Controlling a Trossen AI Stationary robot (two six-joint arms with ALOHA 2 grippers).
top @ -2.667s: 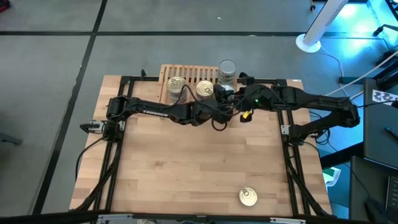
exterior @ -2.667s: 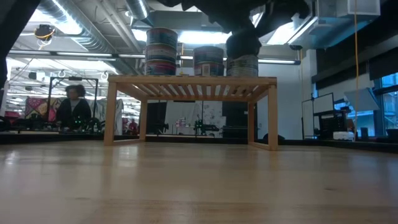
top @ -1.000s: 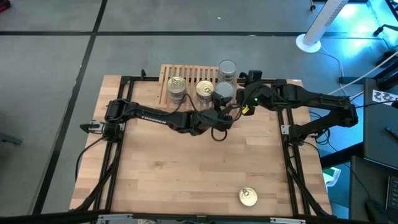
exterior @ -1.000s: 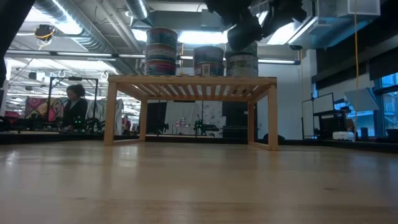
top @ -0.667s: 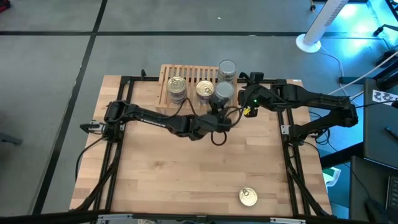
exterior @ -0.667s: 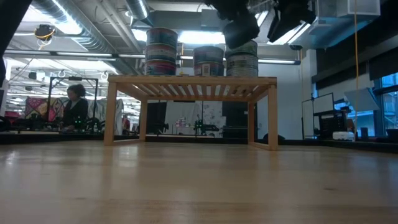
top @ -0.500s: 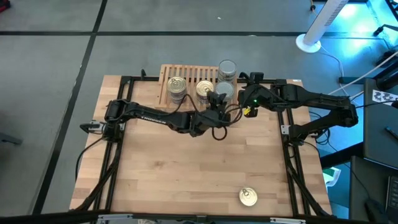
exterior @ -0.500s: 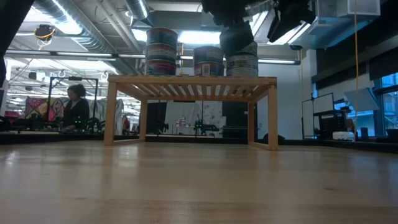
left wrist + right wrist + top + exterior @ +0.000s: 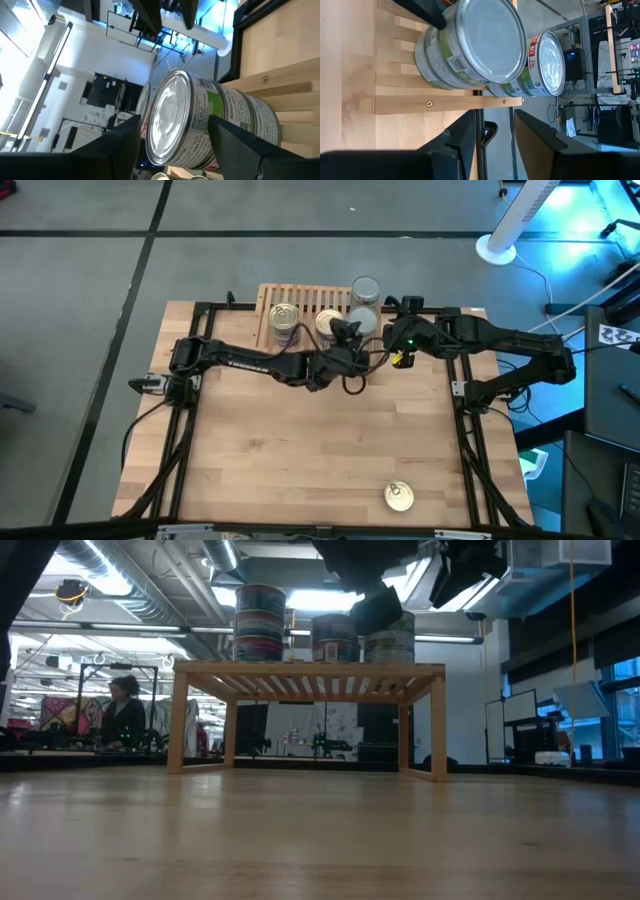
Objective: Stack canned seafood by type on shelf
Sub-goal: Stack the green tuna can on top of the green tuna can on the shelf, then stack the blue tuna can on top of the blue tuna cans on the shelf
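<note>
The shelf (image 9: 300, 295) stands at the table's far edge. Two stacks of gold-lidded cans (image 9: 283, 315) (image 9: 326, 322) sit on its top, with a silver-lidded stack (image 9: 365, 290) at its far right. A nearer silver-lidded stack (image 9: 470, 45) with green labels stands in front of that one. My left gripper (image 9: 347, 332) is open and nearly level, reaching from the near side toward this nearer stack (image 9: 170, 117) and hiding part of it from above. My right gripper (image 9: 390, 315) hangs open just right of the shelf, holding nothing. My left gripper stands open against the top can of the nearer silver stack. One dark finger (image 9: 430, 12) lies at that can's near-left side. Whether it touches the can, I cannot tell.
One gold-lidded can (image 9: 399, 497) lies alone near the table's front edge, right of centre. The black frame rails (image 9: 460, 380) run along the table's sides. A person sits in the room beyond (image 9: 120, 710).
My left gripper has gone a little left, from over the nearer silver stack to its near-left side. It has also tipped. The cans have kept still.
</note>
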